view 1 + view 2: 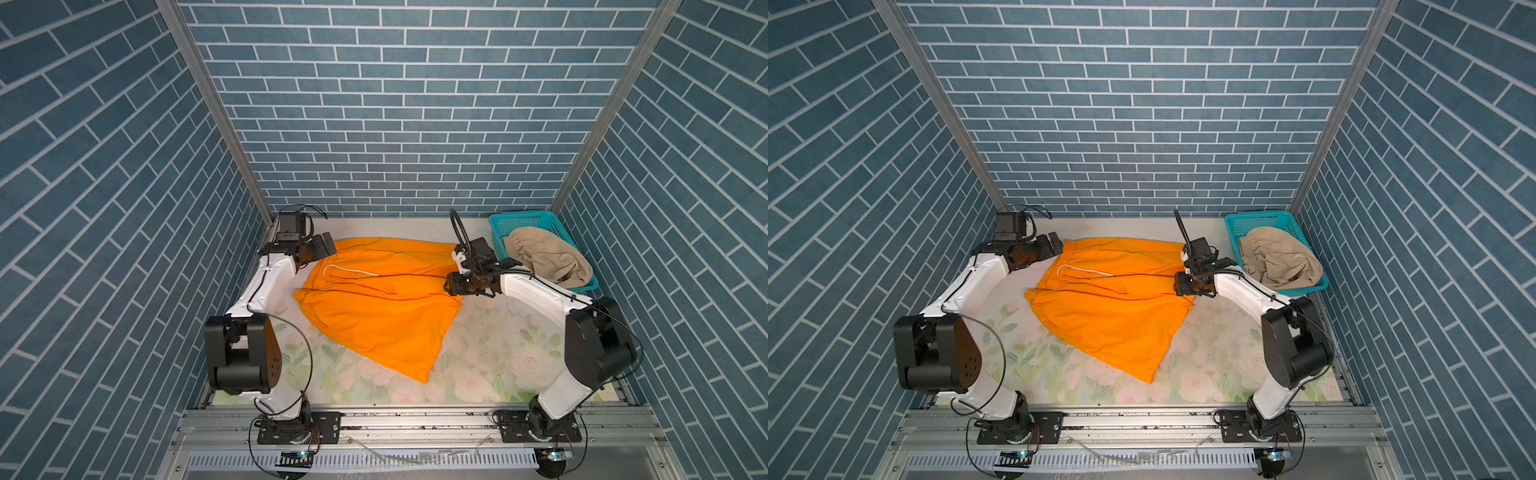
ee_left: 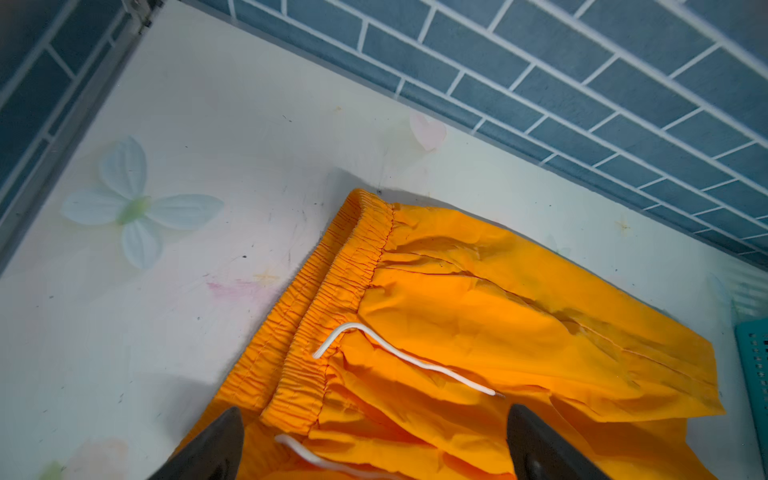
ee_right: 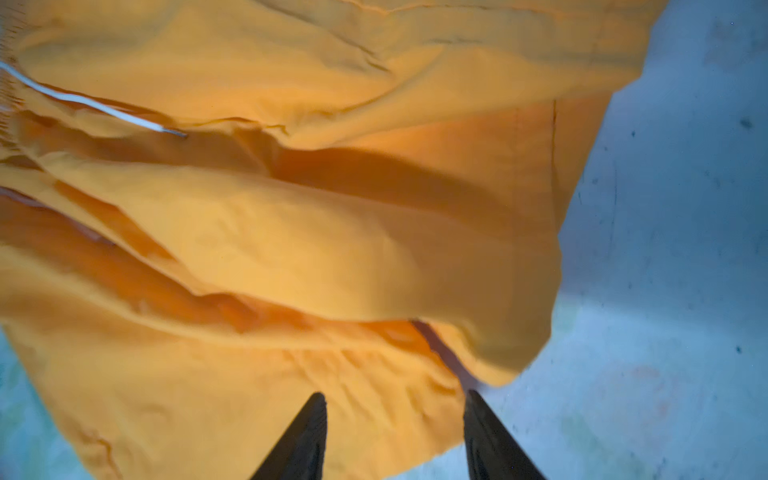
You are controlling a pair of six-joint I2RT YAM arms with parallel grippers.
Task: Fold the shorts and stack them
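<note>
The left tool (image 2: 376, 411) and right tool (image 3: 395, 394) are open. Pinch the orange shorts (image 1: 374, 307) at matching edges, then fold flat.

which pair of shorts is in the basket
The beige shorts, bunched inside the teal basket. The orange shorts lie spread out on the table instead.
</note>
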